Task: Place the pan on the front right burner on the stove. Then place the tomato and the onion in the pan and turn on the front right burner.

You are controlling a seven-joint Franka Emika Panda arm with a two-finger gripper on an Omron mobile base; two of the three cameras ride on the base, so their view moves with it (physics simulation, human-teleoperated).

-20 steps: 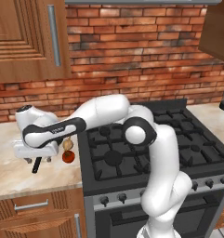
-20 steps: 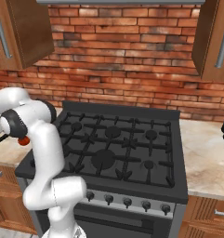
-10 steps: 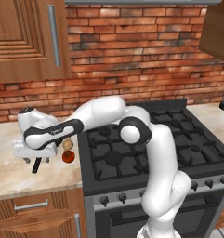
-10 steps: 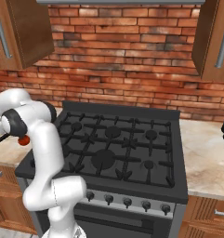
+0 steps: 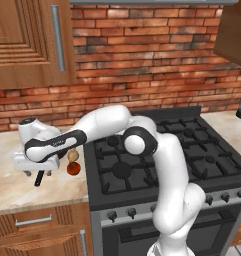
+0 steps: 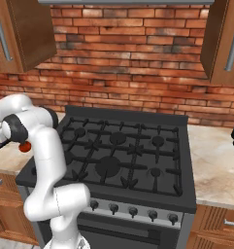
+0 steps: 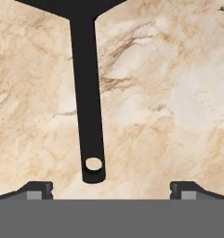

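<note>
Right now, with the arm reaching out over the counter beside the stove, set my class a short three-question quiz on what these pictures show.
1. True or false: the pan already sits on a burner of the stove.
2. Which part of the pan lies between the fingertips of the gripper? A) the rim B) the handle end with the hole C) neither
3. Fill in: the tomato and the onion rest on the ____.

Key
1. False: it lies on the counter.
2. B; the jaws stand wide open, apart from it.
3. Counter, left of the stove.
</note>
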